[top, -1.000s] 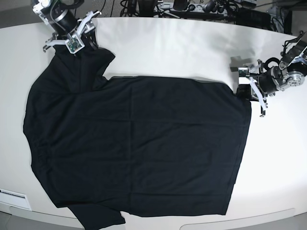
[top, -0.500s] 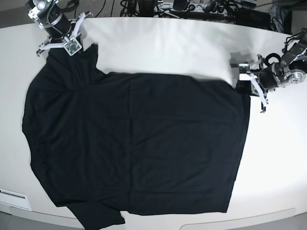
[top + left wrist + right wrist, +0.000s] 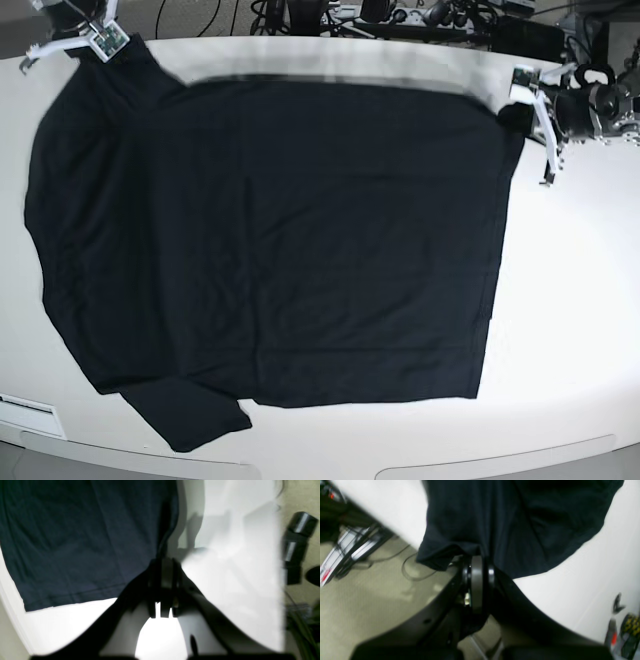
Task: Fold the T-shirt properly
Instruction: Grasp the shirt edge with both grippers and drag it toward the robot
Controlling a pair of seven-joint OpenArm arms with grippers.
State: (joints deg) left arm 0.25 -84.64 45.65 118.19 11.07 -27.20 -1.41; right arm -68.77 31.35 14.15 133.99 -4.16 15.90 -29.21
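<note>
White table [image 3: 580, 330] first: spans the base view. Black short-sleeved T-shirt [image 3: 370, 250] on it, body spread from left edge toward right, one sleeve flap near the front-left corner. Right fingers [image 3: 92, 52] closed on cloth at the far-left corner, left fingers [image 3: 528, 112] closed on the far-right corner of the shirt. Key relation: held edge runs side to side between both arms, bulk lies frontward. Fold likely needs both moving together; right arm nearer the sleeve flap.

White table [image 3: 575, 330] — black T-shirt [image 3: 350, 250] atop
</note>
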